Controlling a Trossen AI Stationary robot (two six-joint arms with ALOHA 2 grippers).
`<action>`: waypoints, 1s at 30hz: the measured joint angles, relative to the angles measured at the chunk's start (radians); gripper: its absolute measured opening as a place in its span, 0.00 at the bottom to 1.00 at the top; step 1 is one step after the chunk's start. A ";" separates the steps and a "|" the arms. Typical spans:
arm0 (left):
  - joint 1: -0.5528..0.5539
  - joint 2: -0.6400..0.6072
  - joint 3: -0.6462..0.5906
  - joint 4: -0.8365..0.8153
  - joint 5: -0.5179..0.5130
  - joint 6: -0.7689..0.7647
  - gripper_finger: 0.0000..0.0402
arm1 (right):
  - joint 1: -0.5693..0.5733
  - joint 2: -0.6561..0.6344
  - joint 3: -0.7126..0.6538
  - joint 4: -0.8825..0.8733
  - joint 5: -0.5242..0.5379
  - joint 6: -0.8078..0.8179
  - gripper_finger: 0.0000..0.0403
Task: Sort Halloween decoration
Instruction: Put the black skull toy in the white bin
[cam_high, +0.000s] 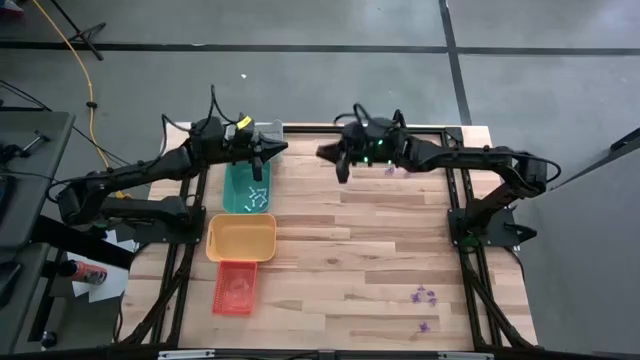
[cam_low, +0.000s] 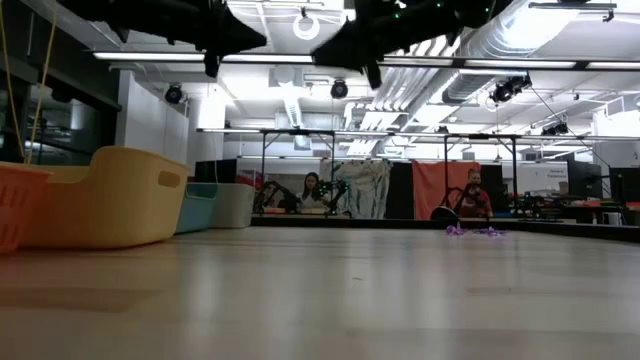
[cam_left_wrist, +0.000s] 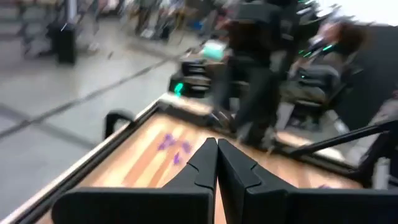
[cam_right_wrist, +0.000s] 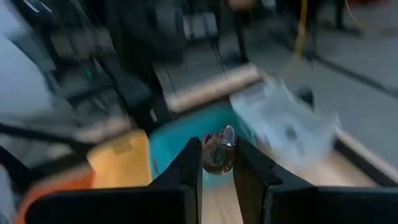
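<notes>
Right gripper (cam_right_wrist: 217, 163) was pinching one trinket (cam_right_wrist: 217, 152), upper centre of the high view. Left gripper (cam_left_wrist: 216, 163) was clenched empty over the teal tray (cam_high: 246, 187). Remaining purple trinkets (cam_high: 425, 296) sat lower right and upper right. Probably light, rigid, slippery: pinch across the middle.

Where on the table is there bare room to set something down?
The middle, between the yellow tray and the purple trinkets at the near right, is bare wood. The left side is crowded: grey tray, teal tray, yellow, then orange tray.
</notes>
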 joint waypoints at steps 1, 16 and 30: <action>-0.010 0.000 -0.022 0.065 0.009 -0.004 0.00 | -0.012 0.000 0.000 0.048 -0.028 0.001 0.11; -0.059 0.054 -0.098 0.321 0.055 -0.051 0.00 | -0.040 0.000 -0.001 0.190 -0.229 -0.009 0.12; 0.088 -0.012 0.061 0.532 0.151 -0.076 0.00 | -0.040 0.014 -0.001 0.118 -0.170 0.098 0.12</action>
